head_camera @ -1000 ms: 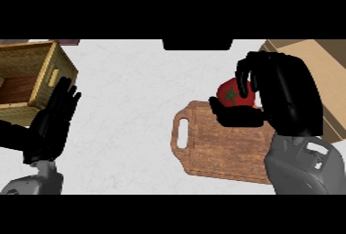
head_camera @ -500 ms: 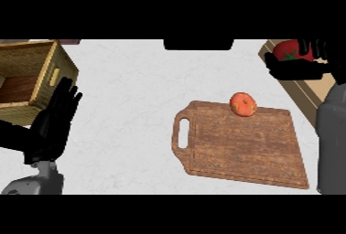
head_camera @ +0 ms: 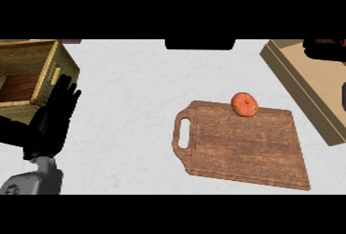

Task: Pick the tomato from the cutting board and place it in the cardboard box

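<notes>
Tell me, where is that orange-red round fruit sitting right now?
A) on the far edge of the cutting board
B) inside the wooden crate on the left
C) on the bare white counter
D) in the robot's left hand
A: the orange-red fruit rests at the far edge of the wooden cutting board, while the left hand stays open and holds nothing beside the wooden crate.

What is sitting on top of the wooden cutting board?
One orange-red fruit rests near the far edge of the cutting board; the rest of the board's top is bare wood. Whatever lies under the board is hidden.
</notes>
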